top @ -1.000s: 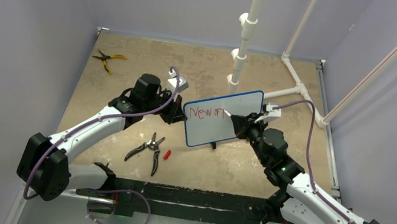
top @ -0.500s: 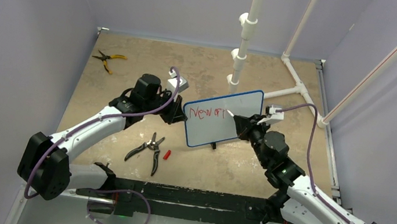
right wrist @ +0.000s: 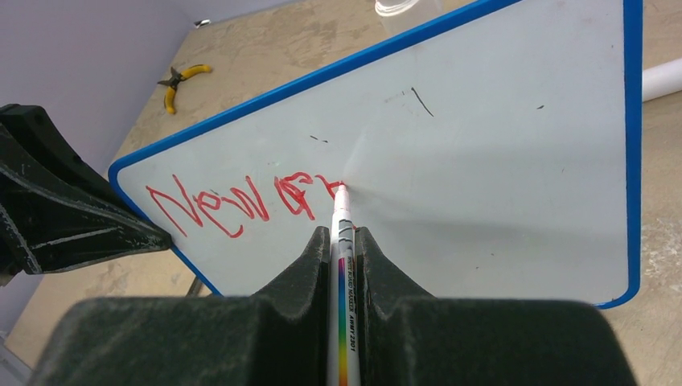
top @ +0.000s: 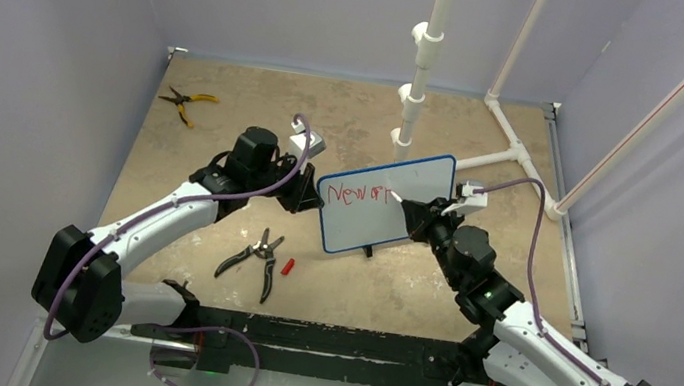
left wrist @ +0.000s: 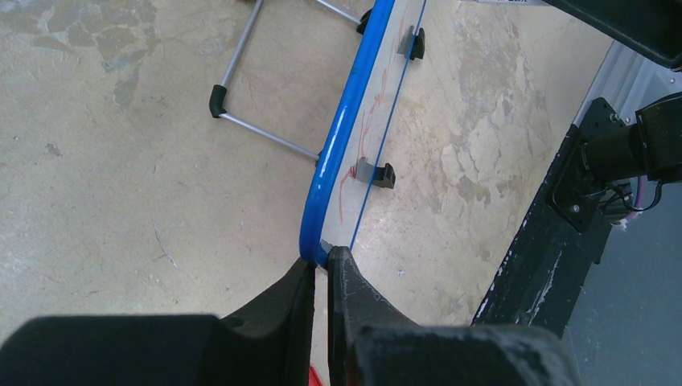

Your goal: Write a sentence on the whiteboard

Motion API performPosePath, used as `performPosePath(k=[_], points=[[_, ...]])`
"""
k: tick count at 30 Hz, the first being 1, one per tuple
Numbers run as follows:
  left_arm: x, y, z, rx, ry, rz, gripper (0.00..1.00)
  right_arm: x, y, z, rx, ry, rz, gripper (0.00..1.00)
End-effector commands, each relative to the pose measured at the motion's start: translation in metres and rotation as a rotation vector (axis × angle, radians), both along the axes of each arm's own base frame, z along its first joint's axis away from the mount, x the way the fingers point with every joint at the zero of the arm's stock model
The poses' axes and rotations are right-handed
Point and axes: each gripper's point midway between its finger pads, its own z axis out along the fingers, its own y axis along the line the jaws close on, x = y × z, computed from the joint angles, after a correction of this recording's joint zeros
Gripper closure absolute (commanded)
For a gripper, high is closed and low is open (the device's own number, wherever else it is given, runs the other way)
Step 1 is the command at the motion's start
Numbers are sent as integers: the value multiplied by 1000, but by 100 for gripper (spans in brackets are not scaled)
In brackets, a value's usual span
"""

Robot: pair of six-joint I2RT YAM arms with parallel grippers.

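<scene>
The whiteboard (top: 386, 209), white with a thin blue frame, stands tilted on its wire stand mid-table. My left gripper (top: 309, 199) is shut on its left edge; in the left wrist view the jaws (left wrist: 320, 261) pinch the blue frame (left wrist: 338, 137). Red lettering (top: 358, 193) runs along the board's top left; in the right wrist view it reads like "New" plus some further letters (right wrist: 241, 201). My right gripper (right wrist: 344, 237) is shut on a white marker (right wrist: 344, 265) with a rainbow stripe. The marker tip touches the whiteboard (right wrist: 499, 177) just right of the last letter.
Black pliers (top: 253, 256) and a small red cap (top: 287, 267) lie in front of the board. Yellow-handled pliers (top: 184, 102) lie at the back left, also in the right wrist view (right wrist: 181, 80). White PVC pipes (top: 420, 73) stand behind the board.
The red lettering has grown by a stroke to the right, and my right gripper with the marker has shifted slightly. The left arm holds still.
</scene>
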Motion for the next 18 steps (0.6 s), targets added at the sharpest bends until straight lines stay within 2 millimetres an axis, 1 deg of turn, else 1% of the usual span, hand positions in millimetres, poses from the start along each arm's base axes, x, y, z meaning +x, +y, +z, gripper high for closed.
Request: performPosePath(k=[1,11,18], points=[[4,-2,4,-13,-31,-5,100,2,0,11,35,-33,-6,100],[3,-1,7,-17,-35,-4,100,4,7,27,60,-82,19,100],[2,-2,8,-21,-37,-6,100,6,10,29,56,-86,28,100]])
